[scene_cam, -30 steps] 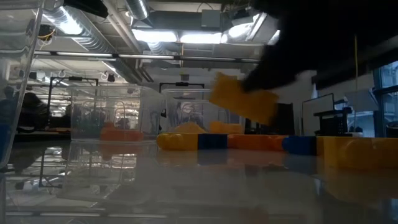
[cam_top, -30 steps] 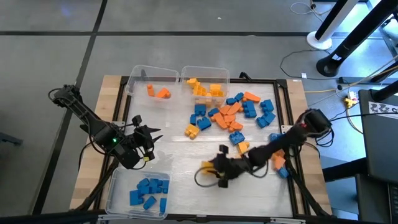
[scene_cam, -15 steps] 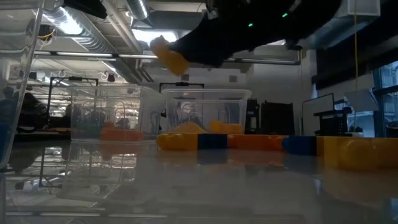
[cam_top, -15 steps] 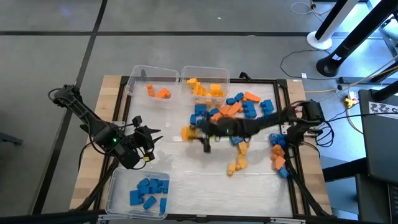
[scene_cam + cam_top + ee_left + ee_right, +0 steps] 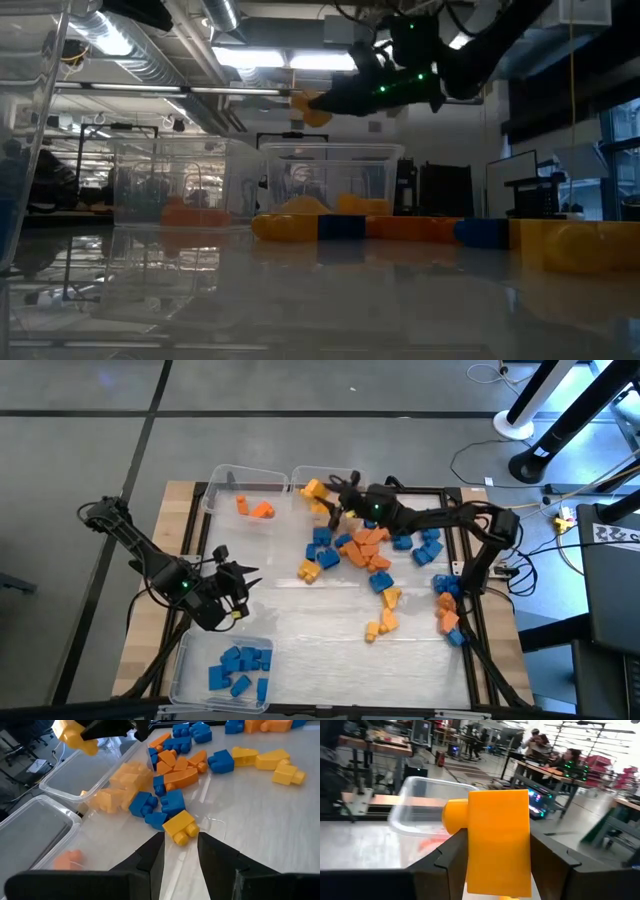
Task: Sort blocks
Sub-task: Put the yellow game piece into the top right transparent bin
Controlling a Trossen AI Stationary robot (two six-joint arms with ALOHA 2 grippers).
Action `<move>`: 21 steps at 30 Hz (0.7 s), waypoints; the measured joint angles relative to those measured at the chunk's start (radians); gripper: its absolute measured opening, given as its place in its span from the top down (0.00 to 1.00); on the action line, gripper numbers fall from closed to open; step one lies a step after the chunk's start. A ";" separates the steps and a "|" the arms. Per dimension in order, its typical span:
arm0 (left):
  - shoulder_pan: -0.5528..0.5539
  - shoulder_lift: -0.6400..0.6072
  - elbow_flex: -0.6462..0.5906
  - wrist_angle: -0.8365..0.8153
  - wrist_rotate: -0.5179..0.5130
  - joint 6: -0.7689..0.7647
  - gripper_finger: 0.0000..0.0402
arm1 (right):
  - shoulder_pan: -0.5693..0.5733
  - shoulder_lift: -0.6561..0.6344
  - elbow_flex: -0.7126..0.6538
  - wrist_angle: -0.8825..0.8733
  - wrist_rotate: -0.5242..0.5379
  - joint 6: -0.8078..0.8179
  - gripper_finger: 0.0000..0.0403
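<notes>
The left claw [image 5: 243,582] waits, spread and empty, beside the blue bin [image 5: 185,660]. The right claw [image 5: 322,493] pinches a yellow block [image 5: 498,842] over the yellow bin [image 5: 330,474]. Many blocks [image 5: 370,550] below it are still unsorted.

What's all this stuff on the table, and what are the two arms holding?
Held block: one, yellow, in the right gripper above the yellow bin.
Loose blocks: many, blue, orange and yellow, table middle and right edge.
Yellow bin: one, clear, far side, yellow blocks inside.
Orange bin: one, clear, left of it, a few orange blocks inside.
Blue bin: one, clear, near left corner, blue blocks inside.
People: some, in the room behind.
Left gripper: open, empty, waiting at left.
Right gripper: shut on the held block.
</notes>
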 joint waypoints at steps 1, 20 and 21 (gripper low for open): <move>0.007 0.000 0.000 0.000 0.000 0.000 0.73 | -0.011 0.000 0.000 -0.001 0.000 -0.010 0.55; 0.146 0.000 0.000 0.000 -0.004 0.053 0.73 | -0.089 0.000 0.000 -0.049 0.004 -0.013 0.26; 0.151 0.000 0.000 0.001 -0.004 0.053 0.73 | -0.089 -0.002 0.000 -0.051 -0.010 -0.013 0.26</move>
